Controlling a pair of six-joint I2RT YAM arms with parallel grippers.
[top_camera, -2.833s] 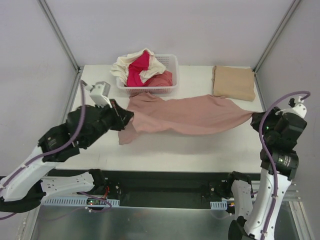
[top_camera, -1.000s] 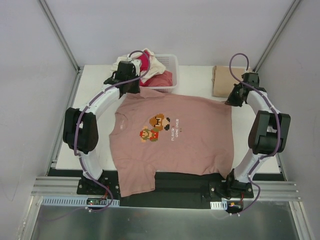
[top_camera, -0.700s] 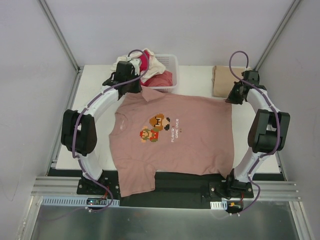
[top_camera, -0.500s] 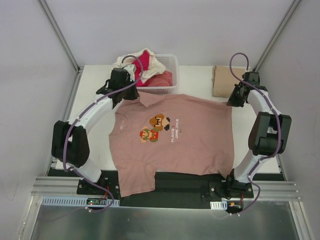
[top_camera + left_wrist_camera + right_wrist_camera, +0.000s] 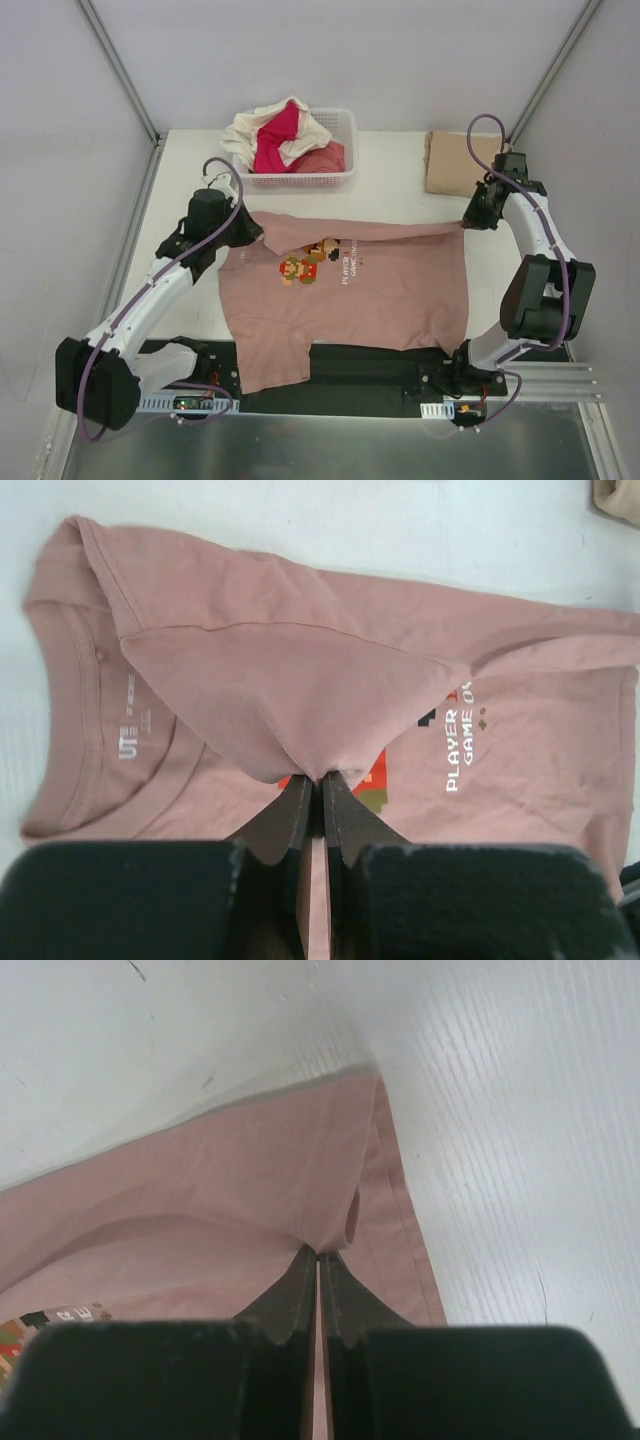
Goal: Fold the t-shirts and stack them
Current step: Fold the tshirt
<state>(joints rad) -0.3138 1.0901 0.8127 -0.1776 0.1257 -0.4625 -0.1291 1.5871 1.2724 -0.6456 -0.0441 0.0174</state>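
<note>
One dusty-pink, pixel-print cotton t-shirt [image 5: 380,295] lies mid-fold on the white surface [image 5: 395,195].
The left claw [image 5: 318,778] and right claw [image 5: 318,1252] each clamp its far edge; next, that edge likely needs laying evenly across the chest.

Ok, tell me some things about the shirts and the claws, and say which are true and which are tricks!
1. Both claws are pinching the pink t-shirt. True: the left claw and the right claw are each shut on its cloth.
2. The pink t-shirt is inside the basket. False: it lies on the table, with its far edge folded over toward the print.
3. The tan t-shirt lies folded at the table's far right corner. True.
4. The basket is empty. False: it holds a cream t-shirt, a magenta t-shirt and a coral t-shirt.
</note>
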